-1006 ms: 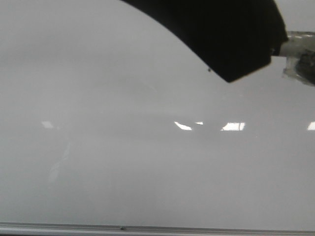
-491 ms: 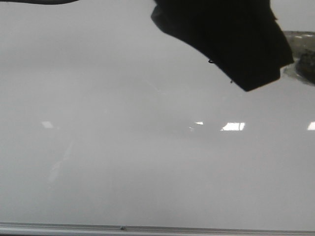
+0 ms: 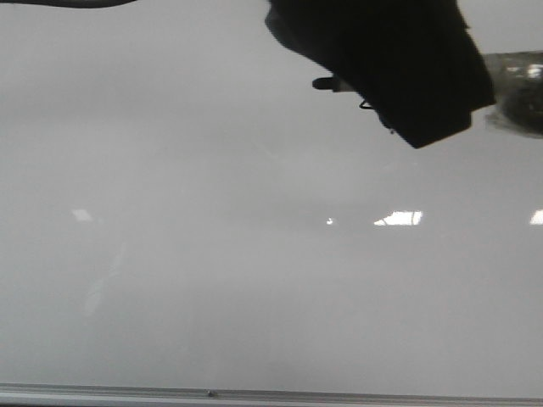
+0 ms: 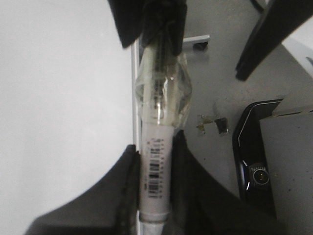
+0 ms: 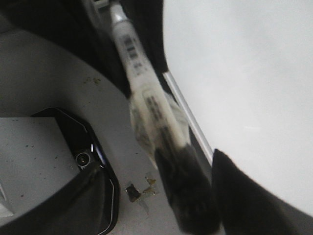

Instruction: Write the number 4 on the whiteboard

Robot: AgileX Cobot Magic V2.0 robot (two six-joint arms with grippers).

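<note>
- Since half a second ago, a small dark stub (image 3: 323, 83) has come out from the left side of the dark arm (image 3: 399, 59) at the far edge of the front view. The arm itself has barely shifted.
- The whiteboard (image 3: 212, 280) fills that view, with its rail (image 3: 254, 395) along the near edge. No number 4 can be seen on it, only light reflections and a tiny speck under the arm.
- The left gripper (image 4: 155, 147) is closed snugly on the marker (image 4: 155, 171), holding it by the white barcoded barrel.
- The right gripper (image 5: 195, 196) has the marker's dark end beside one finger (image 5: 249, 205). I cannot tell whether it clamps that end or stands open.
- My judgement is that the pen is still being readied off the board's edge, perhaps uncapped, so writing has not begun.
</note>
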